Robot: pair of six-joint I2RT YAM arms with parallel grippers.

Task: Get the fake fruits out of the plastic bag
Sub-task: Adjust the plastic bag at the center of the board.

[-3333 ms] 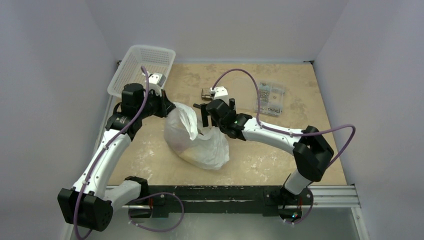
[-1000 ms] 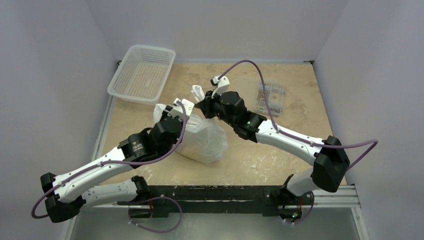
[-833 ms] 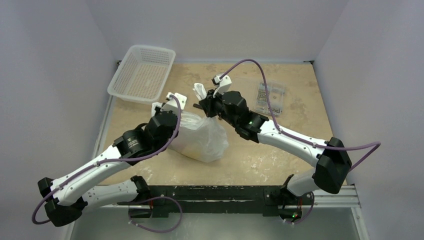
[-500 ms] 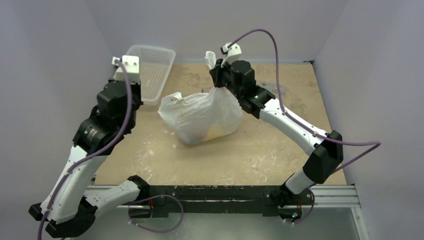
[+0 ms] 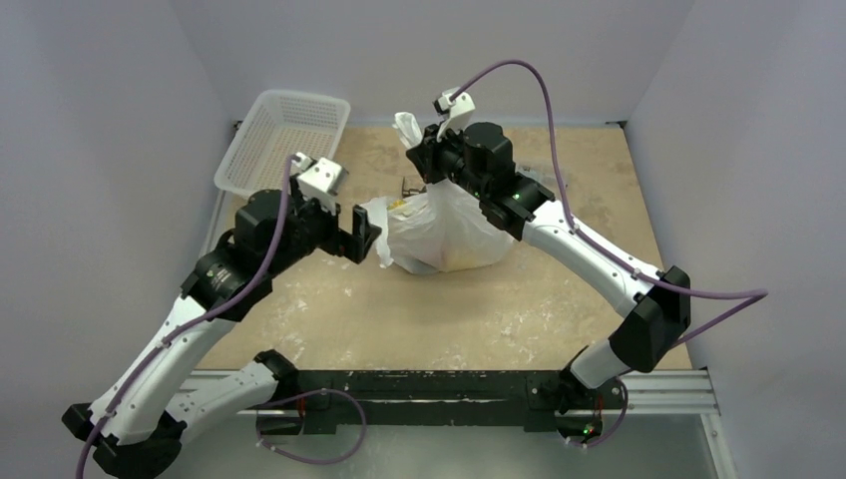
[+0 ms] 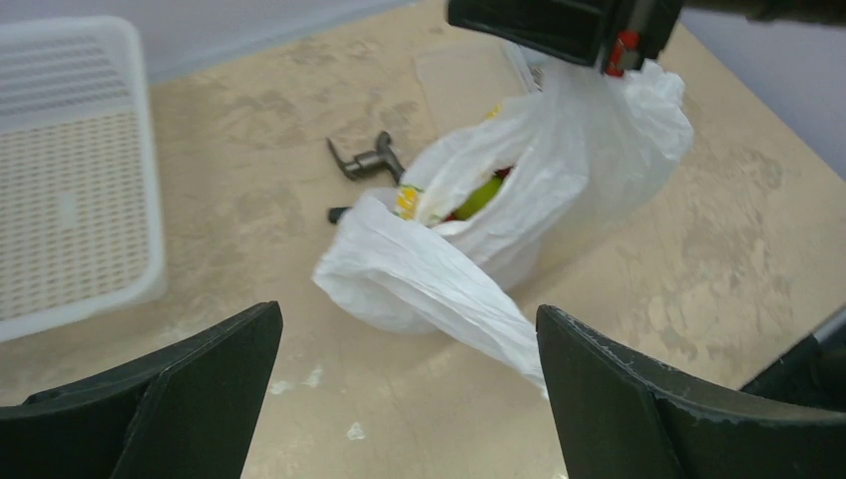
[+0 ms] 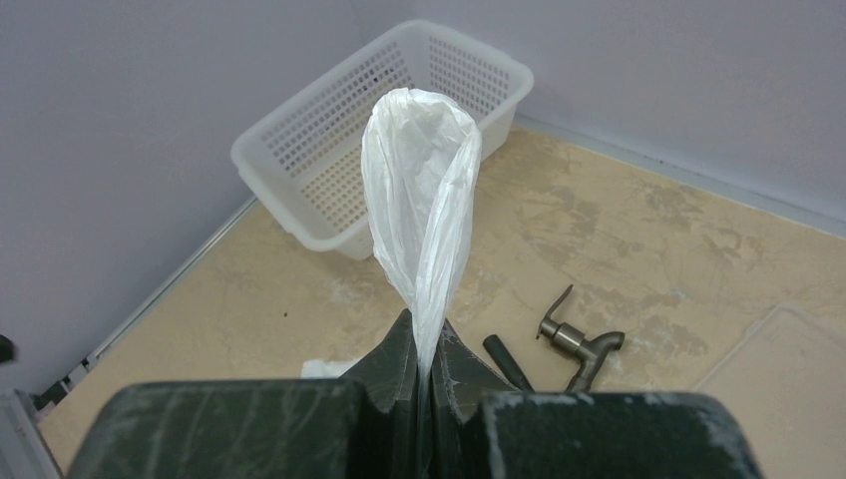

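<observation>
The plastic bag (image 5: 444,228) hangs partly lifted at mid table, its mouth gaping to the left. My right gripper (image 5: 424,160) is shut on one handle loop (image 7: 424,190), pinched at the jaws (image 7: 429,344) and sticking up above them. Inside the mouth, the left wrist view shows fake fruits: a green one (image 6: 481,196) and a sliver of red (image 6: 459,213). My left gripper (image 5: 367,236) stands open just left of the bag. The bag's loose handle (image 6: 429,279) trails between its fingers (image 6: 407,314), close to the right finger (image 6: 599,399).
A white mesh basket (image 5: 284,140) stands at the back left. A small metal tap (image 6: 364,163) lies behind the bag. A corner of a clear flat box (image 7: 778,359) shows at the right. The enclosure's walls close in the table on three sides.
The left arm rose at the bag's left side, and its gripper now stands open. The right gripper closed on the handle and lifted it; the bag shifted right.
</observation>
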